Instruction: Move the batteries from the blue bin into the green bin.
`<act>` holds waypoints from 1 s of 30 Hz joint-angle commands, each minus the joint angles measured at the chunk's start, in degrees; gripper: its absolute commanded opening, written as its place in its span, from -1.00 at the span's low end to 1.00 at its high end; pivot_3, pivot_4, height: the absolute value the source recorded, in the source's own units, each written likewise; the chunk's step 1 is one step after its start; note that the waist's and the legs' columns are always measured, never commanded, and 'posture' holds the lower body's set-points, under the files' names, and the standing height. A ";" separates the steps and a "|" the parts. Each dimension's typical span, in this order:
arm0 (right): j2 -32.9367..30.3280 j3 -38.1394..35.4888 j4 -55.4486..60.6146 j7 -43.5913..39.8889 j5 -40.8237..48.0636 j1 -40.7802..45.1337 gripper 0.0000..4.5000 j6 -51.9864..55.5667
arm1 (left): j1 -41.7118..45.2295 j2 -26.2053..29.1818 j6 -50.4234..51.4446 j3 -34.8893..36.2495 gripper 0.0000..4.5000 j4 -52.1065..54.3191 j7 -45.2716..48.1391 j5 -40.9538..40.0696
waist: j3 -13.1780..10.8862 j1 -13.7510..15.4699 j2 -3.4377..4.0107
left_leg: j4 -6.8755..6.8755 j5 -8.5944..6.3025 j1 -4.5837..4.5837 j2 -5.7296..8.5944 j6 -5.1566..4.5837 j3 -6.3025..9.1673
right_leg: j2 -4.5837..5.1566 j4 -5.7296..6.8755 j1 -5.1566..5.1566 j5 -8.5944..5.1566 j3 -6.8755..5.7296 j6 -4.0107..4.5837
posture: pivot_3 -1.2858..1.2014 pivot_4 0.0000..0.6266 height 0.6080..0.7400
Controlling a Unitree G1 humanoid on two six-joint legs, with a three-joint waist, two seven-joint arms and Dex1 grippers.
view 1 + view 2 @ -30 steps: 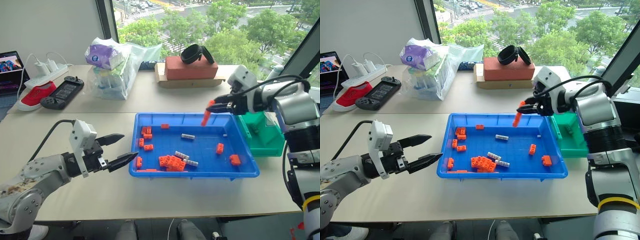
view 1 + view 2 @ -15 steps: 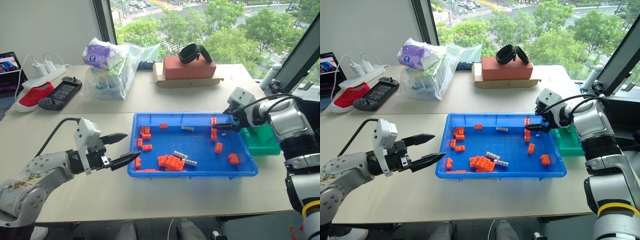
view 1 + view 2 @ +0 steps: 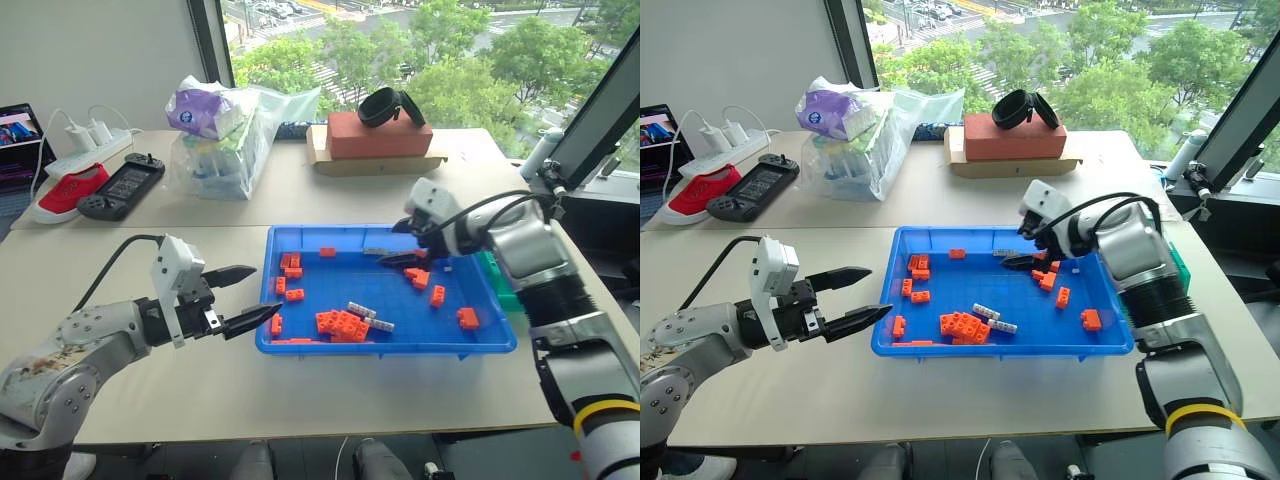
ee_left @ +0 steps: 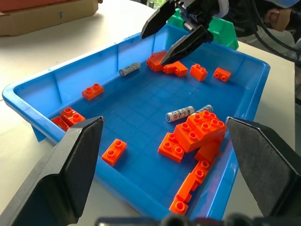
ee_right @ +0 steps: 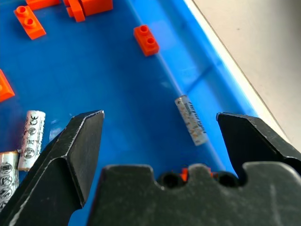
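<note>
From the head camera the right gripper (image 3: pixel 400 259) hangs inside the blue bin (image 3: pixel 300 345), jaws spread wide and empty, seemingly lining up on the battery (image 5: pixel 191 120) by the bin's far wall (its wrist view frames that battery between its fingers), the green bin (image 3: pixel 500 282) waiting just beyond the blue bin's right rim, while the left gripper (image 3: pixel 242 297), open and holding nothing, idles outside the blue bin's left edge.

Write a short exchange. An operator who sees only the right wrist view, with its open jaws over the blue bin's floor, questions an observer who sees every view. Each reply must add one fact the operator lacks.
Operator: Where is the green bin from here?
Observer: The green bin stands just beyond the right end of the blue bin, partly hidden behind the right arm.
Operator: And the other arm?
Observer: The left gripper hovers outside the blue bin's left end, its jaws open and holding nothing.
</note>
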State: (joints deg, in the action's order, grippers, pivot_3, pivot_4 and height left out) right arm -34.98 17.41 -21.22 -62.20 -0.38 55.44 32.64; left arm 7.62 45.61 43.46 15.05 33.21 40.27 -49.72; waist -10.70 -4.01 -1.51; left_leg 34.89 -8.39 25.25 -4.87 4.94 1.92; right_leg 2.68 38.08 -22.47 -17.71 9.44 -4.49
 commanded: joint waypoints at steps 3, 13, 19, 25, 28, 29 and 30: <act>2.45 -0.54 -4.71 2.94 -1.59 1.67 0.77 -1.56 | -0.35 0.28 -0.33 1.95 1.00 2.77 -1.21 -0.97 | 0.00 -0.01 0.00 | -0.01 0.00 0.01 0.00 0.00 0.00 | 0.00 -0.01 0.00 0.00 0.00 0.00 | 0.03 -0.52 1.00; 4.72 -0.24 -10.56 6.58 -5.08 2.63 0.25 -9.99 | -0.92 0.36 0.24 2.47 1.00 3.68 -2.47 -1.49 | 0.00 -0.09 0.00 | -0.02 0.00 0.00 0.00 0.00 0.01 | 0.00 0.01 0.00 0.00 -0.01 0.00 | 0.03 -0.52 1.00; 7.05 -1.19 -16.15 9.26 -5.83 3.84 0.25 -13.85 | -0.06 0.25 0.41 1.85 1.00 3.75 -3.61 -1.93 | 0.00 -0.16 0.00 | -0.03 0.01 0.00 0.00 0.01 0.01 | -0.01 0.02 -0.01 0.00 -0.01 0.00 | 0.03 -0.52 1.00; 9.47 -2.48 -20.74 7.19 -3.68 4.34 0.25 -10.86 | -0.19 0.45 0.25 1.67 1.00 3.66 -3.95 -1.79 | 0.00 -0.19 0.00 | -0.03 0.01 -0.01 0.00 0.01 0.02 | -0.01 0.01 0.02 0.00 -0.02 0.00 | 0.03 -0.52 1.00; 10.34 -4.08 -21.07 1.38 0.23 4.45 0.25 -0.69 | -0.37 0.69 0.18 1.70 1.00 3.75 -4.23 -1.18 | 0.00 -0.15 0.00 | -0.02 0.01 -0.02 0.00 0.01 0.03 | -0.01 0.02 0.04 0.00 -0.03 0.01 | 0.03 -0.52 1.00; 10.25 -4.22 -21.50 1.00 0.29 4.56 0.25 0.44 | -0.29 0.59 0.29 1.71 1.00 3.97 -4.49 -1.34 | 0.00 -0.16 0.00 | -0.02 0.01 -0.02 0.00 0.01 0.04 | -0.01 0.02 0.05 0.00 -0.04 0.01 | 0.03 -0.52 1.00; 10.07 -4.25 -21.80 1.13 0.16 4.69 0.25 0.99 | -0.27 0.50 0.39 1.75 1.00 4.20 -4.70 -1.52 | 0.00 -0.16 0.00 | -0.01 0.01 -0.03 0.00 0.01 0.05 | -0.01 0.02 0.07 0.00 -0.05 0.01 | 0.03 -0.52 1.00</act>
State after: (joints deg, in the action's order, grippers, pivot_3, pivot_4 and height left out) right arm -24.85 14.20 -42.36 -60.03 -0.93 59.65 30.97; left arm 6.85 45.66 44.04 16.07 35.28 36.09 -50.93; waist -10.70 -4.17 -1.50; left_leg 34.88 -8.38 25.22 -4.87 4.95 1.97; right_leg 2.67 38.10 -22.40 -17.70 9.38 -4.48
